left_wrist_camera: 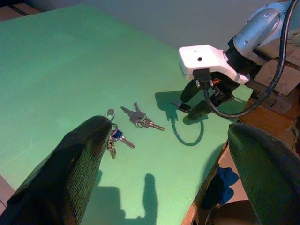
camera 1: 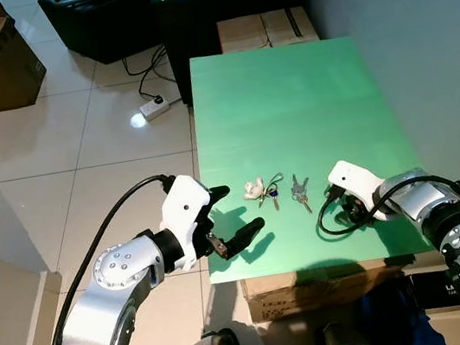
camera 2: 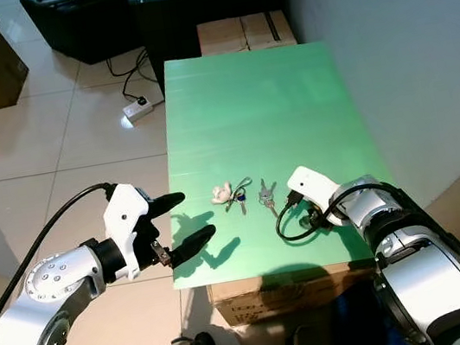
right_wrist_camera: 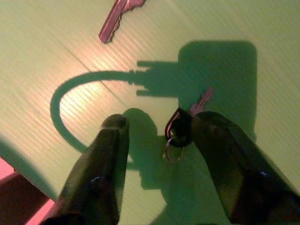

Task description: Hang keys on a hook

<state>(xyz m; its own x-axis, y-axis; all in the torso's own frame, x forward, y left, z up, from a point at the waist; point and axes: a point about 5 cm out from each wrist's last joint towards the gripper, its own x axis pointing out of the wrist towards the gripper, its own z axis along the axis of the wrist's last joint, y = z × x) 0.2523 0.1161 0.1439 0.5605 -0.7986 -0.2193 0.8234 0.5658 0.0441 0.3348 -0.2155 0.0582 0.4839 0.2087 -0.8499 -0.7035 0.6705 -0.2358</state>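
Right gripper (right_wrist_camera: pixel 161 154) fingers apart, straddling black-headed key (right_wrist_camera: pixel 179 127) right of silver keys (camera 1: pixel 299 190); centre, close gently. Left gripper (camera 1: pixel 238 215) open, idle.

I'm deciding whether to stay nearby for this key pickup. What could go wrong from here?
1. The black-headed key lies flat on the green table, right beside one finger of the open right gripper; closing might nudge it aside instead of pinching it.
2. The right arm's cable loops over the table near the silver keys and could drag them.
3. The left gripper hovers open at the table's edge near the keys with the white fob; a sweep could push them.
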